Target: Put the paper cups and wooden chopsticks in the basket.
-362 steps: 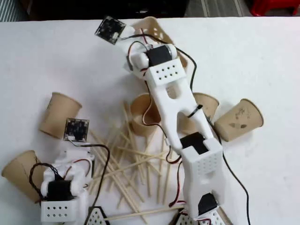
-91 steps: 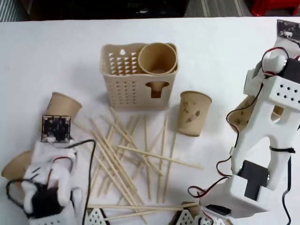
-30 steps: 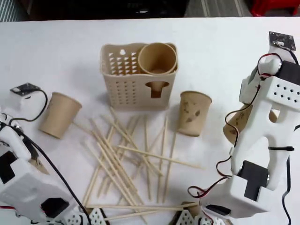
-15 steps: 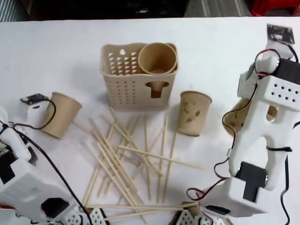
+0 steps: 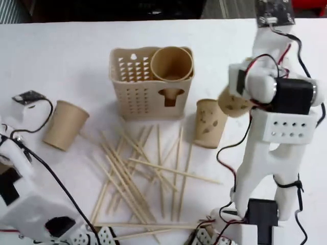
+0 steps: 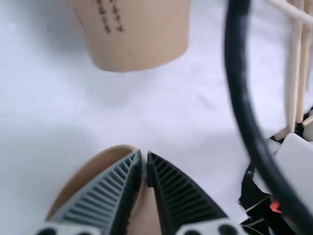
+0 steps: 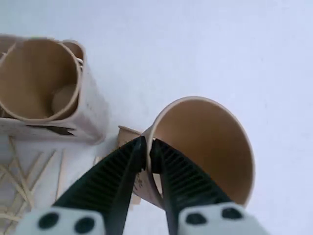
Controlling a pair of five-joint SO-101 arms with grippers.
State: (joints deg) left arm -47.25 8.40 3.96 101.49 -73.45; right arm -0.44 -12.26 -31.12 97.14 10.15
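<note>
- Two hands each grip a paper cup, and five cups show in all over the white counter (image 5: 61, 56).
- At centre right of the high view, the right hand (image 7: 146, 143) is clamped on the rim of the lifted paper cup (image 7: 205, 142). One finger is inside the mouth and the other is against the outer wall.
- From above, the lifted paper cup (image 5: 232, 103) hangs clear of the counter under the right arm's wrist. It is to the right of the basket (image 5: 138, 97) and just up and right of the printed paper cup (image 5: 210, 122).
- At upper centre of the high view sits the basket, with the nested paper cup (image 5: 172, 64) standing mouth-up in its right end.
- At lower left, the left hand (image 6: 143, 159) has its fingers drawn almost together, with only a thin slit between them. The rim of the near paper cup (image 6: 93, 191) meets the fingertips and its brown wall shows in the slit, so the fingers appear pinched on that rim.
- At middle left of the high view, the lying paper cup (image 5: 65, 124) rests on its side. The left wrist view shows it (image 6: 132, 34) beyond the fingertips, with bare counter between it and the left hand.
- Across lower centre of the high view, the wooden chopsticks (image 5: 148, 168) lie in a crisscross scatter below the basket, between the two arms and apart from both hands.
</note>
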